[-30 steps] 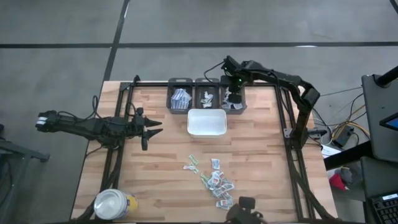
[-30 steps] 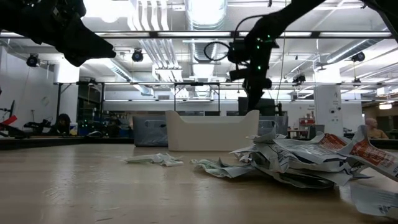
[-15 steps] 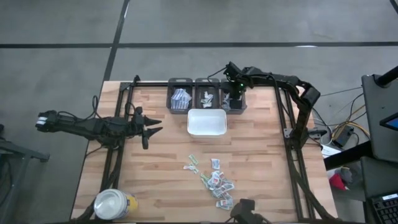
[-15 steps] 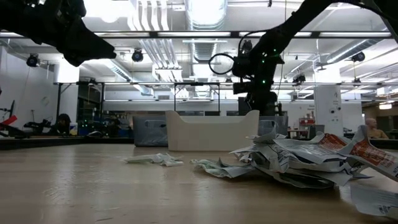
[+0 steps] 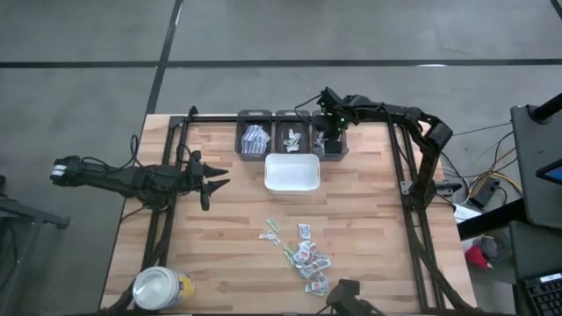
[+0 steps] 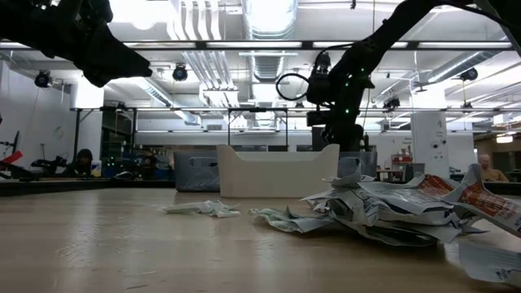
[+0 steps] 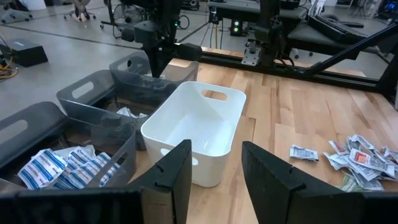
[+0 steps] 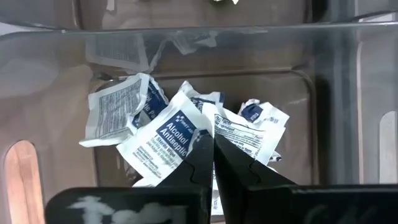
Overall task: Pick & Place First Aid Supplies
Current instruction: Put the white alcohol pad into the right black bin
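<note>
We see the right gripper [image 8: 213, 163] clenched empty above alcohol packets [image 8: 180, 134] in a grey bin [image 5: 330, 140]. The left gripper [image 5: 213, 181] waits, fingers apart, holding nothing

My table [image 5: 369, 219] is pale, matt wood planking. The tray [image 7: 199, 121] looks like smooth white plastic. The bins [image 7: 93, 102] are translucent grey plastic. The packets [image 8: 171, 134] are crinkled printed paper.

"Alcohol Antiseptic" in white on a blue-printed packet [image 8: 163, 140] in the bin, other print unreadable
</note>
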Action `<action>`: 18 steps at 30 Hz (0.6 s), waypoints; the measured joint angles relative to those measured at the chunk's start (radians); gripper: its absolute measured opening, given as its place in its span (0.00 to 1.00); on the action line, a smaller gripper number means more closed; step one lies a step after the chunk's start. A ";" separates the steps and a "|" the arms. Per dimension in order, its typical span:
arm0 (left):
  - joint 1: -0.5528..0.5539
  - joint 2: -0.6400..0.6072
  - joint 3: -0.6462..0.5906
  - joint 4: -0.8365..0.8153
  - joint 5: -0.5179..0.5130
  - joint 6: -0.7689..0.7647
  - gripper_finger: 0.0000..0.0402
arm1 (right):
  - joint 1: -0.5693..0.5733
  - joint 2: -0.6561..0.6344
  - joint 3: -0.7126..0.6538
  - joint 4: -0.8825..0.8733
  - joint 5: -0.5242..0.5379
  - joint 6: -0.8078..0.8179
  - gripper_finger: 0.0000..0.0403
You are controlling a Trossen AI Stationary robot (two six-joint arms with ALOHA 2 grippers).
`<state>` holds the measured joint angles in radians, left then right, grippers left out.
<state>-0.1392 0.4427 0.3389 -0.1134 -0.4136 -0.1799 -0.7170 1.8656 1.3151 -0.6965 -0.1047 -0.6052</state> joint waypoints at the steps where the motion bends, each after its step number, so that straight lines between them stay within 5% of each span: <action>1: 0.000 0.000 0.000 0.000 0.000 0.000 0.34 | 0.000 0.000 0.000 0.001 0.000 0.000 0.02; 6: 0.000 0.000 0.000 0.000 0.000 0.000 0.34 | 0.000 0.000 0.000 0.001 0.001 0.001 0.06; 18: 0.000 0.000 0.000 0.000 0.000 0.000 0.34 | 0.001 -0.023 0.072 -0.094 0.079 0.068 0.35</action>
<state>-0.1390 0.4429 0.3389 -0.1131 -0.4135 -0.1799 -0.7162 1.8425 1.3871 -0.7902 -0.0252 -0.5372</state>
